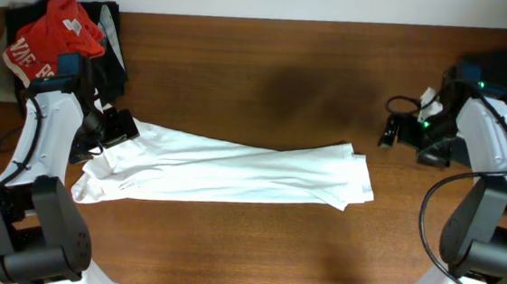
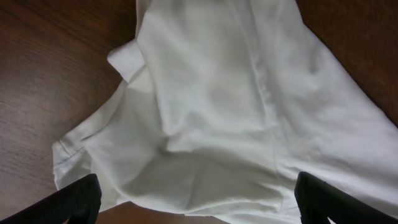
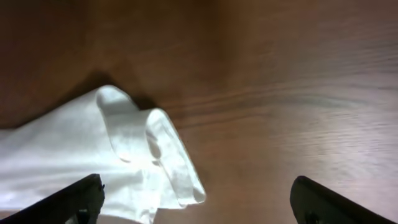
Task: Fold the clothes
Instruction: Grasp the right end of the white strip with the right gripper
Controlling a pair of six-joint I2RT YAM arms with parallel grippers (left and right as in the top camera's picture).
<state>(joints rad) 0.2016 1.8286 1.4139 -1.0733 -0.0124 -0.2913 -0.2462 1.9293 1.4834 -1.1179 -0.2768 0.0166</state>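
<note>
White shirt: I see the white shirt (image 1: 233, 169) lying across the middle of the table (image 1: 267, 80) as a long, narrow band running from 9 o'clock to 3 o'clock, already folded lengthwise by the look of it.
Other clothes: a red garment (image 1: 55, 31) with white lettering sits on dark pieces (image 1: 111, 45) at the 10 o'clock corner, well apart from the band's right end.
Left gripper: my left gripper (image 2: 196, 202) hangs over the band's left end, fingers spread wide with cloth below them and nothing pinched.
Right gripper: my right gripper (image 3: 198, 199) has its jaws wide apart and empty; it sits toward 3 o'clock, just beyond the shirt's right end, over bare wood.
Step in hand: I judge the lengthwise fold done and both ends let go.
Next move: I would pinch one end, both layers together, and carry it over toward the other to shorten the band.
Risk: the loose curled edge at the right end may slip out of a shallow pinch.
</note>
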